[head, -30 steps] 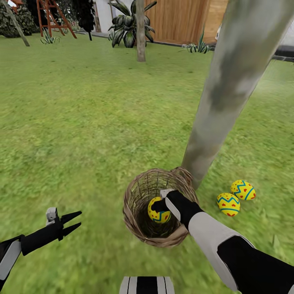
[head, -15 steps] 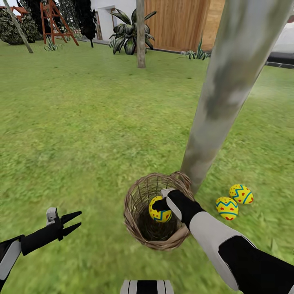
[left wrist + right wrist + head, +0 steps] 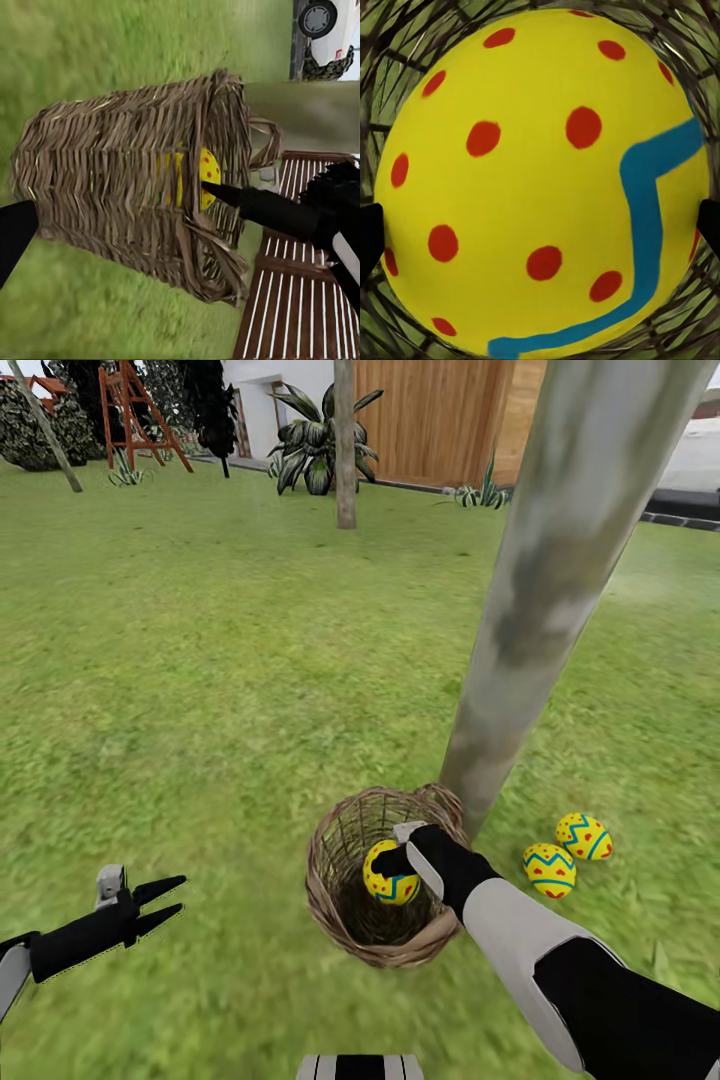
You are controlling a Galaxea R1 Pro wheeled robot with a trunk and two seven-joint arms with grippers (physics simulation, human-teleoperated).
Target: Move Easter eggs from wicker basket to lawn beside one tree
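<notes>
— What is being held inside the wicker basket (image 3: 345, 920)?
— An Easter egg (image 3: 390, 876) is being clamped by the right gripper (image 3: 392, 857). The left gripper (image 3: 160, 903) is being kept parted over the lawn (image 3: 220, 690).
— And farther off?
— Two eggs (image 3: 567, 853) are lying beside the tree (image 3: 545, 590).

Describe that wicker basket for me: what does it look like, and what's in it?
The wicker basket is small, round and woven of brown-tan strands, open enough for grass to show through. It has a small loop handle at the rim, stands mouth-up on the lawn and sits at the foot of the pale tree trunk. The right gripper reaches inside, its fingertips either side of one yellow egg.
</notes>
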